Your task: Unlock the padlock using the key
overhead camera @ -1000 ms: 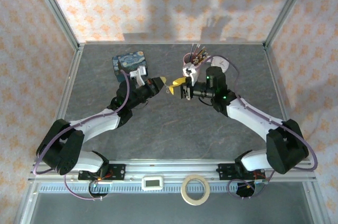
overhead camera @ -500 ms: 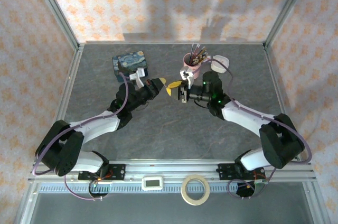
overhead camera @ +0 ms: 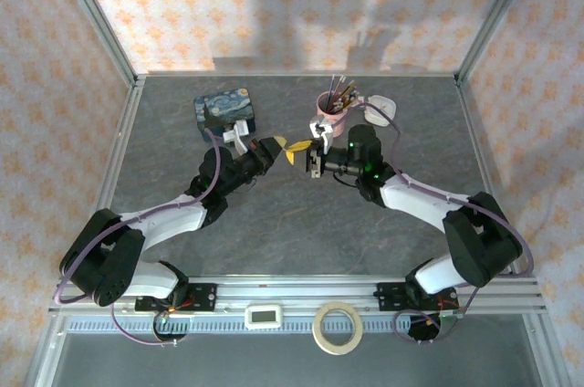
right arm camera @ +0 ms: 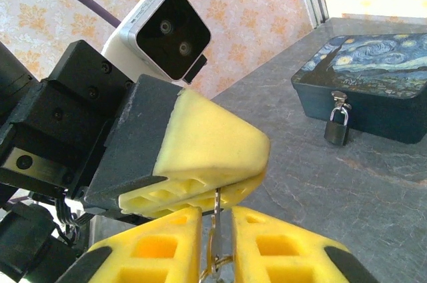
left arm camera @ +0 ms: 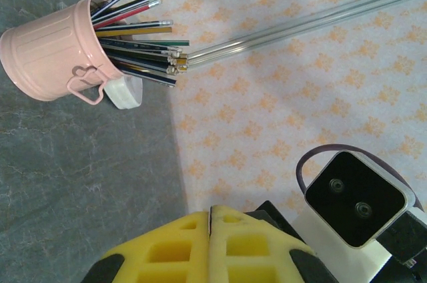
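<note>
Since a second ago the right arm has pulled its elbow in toward the middle of the surface (overhead camera: 274, 232). The right gripper (overhead camera: 294, 155) has narrowed its jaws, while the left gripper (overhead camera: 278, 143) has barely shifted; the two yellow tips meet above the middle of the surface as before. In the right wrist view the key (right arm camera: 215, 233) is a thin silvery strip with its long axis running up and down the picture. Its upper end is tucked into the seam of the left gripper (right arm camera: 257, 169), whose jaws are pressed together on it. Its lower part drops into the slit of the right gripper (right arm camera: 217, 211). Those jaws stand close on either side of the key, and whether they already pinch it cannot be told. The left wrist view shows the left gripper (left arm camera: 210, 215) with its jaws closed to a hairline. The padlock (right arm camera: 337, 126) hangs upright, shackle uppermost, on the front of the blue tin (right arm camera: 373, 89), well apart from the key, with bare grey surface between them. The tin (overhead camera: 225, 110) sits at the far left. A pink cup (overhead camera: 327, 109) of pencils stands just behind the right gripper, with a white object (overhead camera: 381, 110) beside it.
</note>
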